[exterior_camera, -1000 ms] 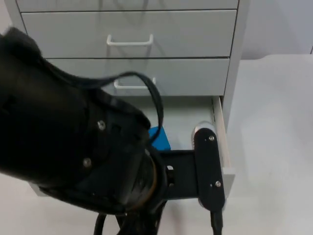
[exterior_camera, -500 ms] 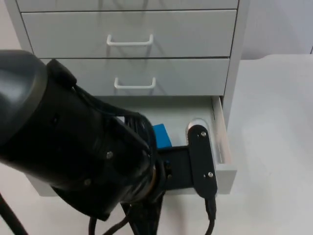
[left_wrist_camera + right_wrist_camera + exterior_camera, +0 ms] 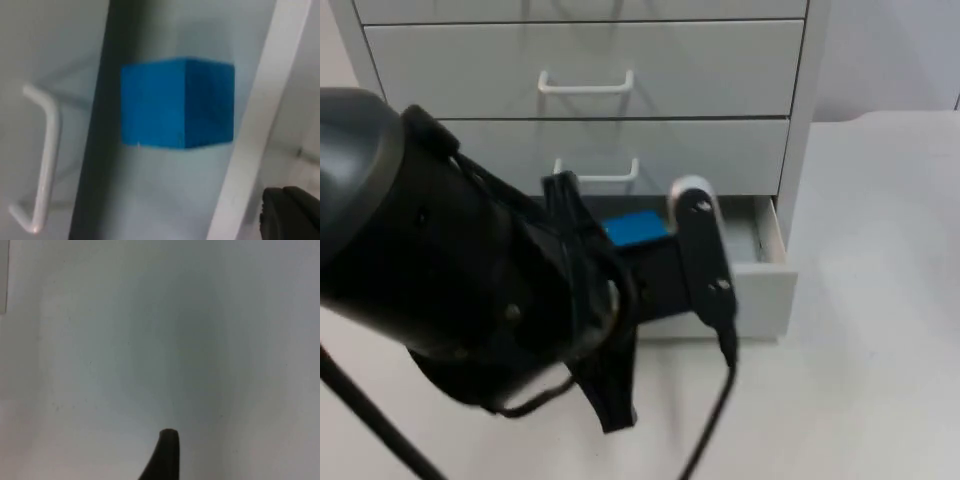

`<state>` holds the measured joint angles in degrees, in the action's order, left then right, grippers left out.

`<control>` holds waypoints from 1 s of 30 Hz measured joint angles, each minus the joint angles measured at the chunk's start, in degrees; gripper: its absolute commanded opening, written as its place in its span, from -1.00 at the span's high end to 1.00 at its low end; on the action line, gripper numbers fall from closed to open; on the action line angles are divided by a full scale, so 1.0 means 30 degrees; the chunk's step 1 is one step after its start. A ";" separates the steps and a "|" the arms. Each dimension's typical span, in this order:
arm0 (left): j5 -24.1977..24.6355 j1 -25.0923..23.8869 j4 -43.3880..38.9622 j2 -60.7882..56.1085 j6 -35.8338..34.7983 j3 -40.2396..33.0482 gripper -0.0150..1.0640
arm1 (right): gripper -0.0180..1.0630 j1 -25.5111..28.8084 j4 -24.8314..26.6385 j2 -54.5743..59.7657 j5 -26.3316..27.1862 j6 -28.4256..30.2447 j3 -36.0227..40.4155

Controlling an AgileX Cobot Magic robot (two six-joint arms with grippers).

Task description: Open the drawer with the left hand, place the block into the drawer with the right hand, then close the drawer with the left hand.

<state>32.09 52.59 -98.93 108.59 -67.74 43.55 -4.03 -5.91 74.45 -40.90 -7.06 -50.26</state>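
Up close, the left gripper [image 3: 650, 290] sits at the front of the bottom drawer [image 3: 772, 285], hidden by its own arm in the top view, so I cannot tell whether its fingers are apart or together. Inside that partly open drawer lies one blue block [image 3: 635, 228] [image 3: 177, 103], flat on the floor, its longer side running across the drawer. Above it, two closed drawers, each with a white handle [image 3: 586, 83]. Over bare table [image 3: 160, 340] hangs the right gripper, grip unclear.
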 measured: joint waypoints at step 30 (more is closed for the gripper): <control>-0.0507 -0.5185 0.0310 0.3115 -0.0686 0.3810 0.98 | -0.42 0.0000 0.0000 0.0000 0.0146 0.0000 0.0000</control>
<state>30.57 37.04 -98.00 117.94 -69.80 54.98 -4.03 -5.91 74.45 -40.46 -7.06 -50.26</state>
